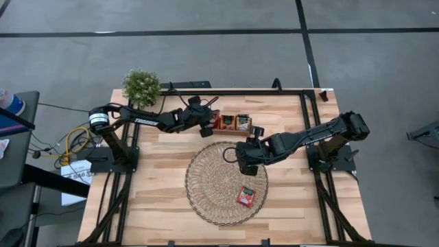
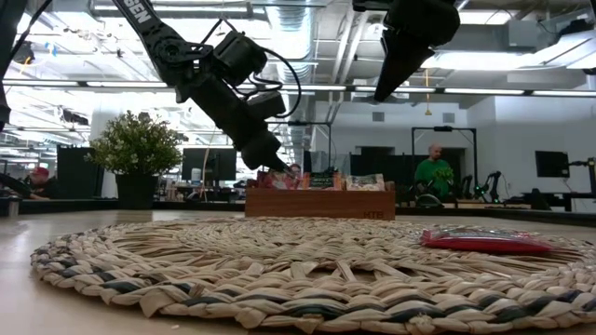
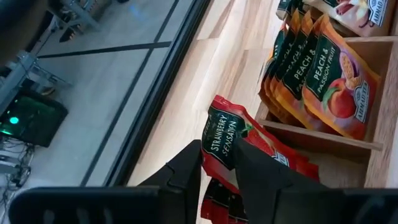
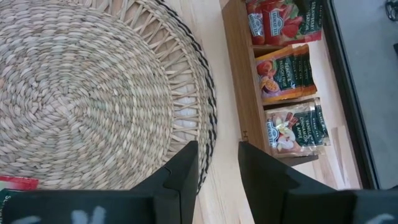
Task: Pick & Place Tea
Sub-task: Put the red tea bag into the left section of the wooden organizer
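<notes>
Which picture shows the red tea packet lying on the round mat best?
The high view: the red tea packet lies whole on the woven mat. The low view shows it only edge-on. The right wrist view catches just a corner. The left wrist view misses it.

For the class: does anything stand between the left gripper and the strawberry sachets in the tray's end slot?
Nothing visible does. The left gripper is already at the tray, its fingers on either side of a red strawberry sachet at the end slot. The peach sachets sit in the next slot, behind a divider, out of its path.
</notes>
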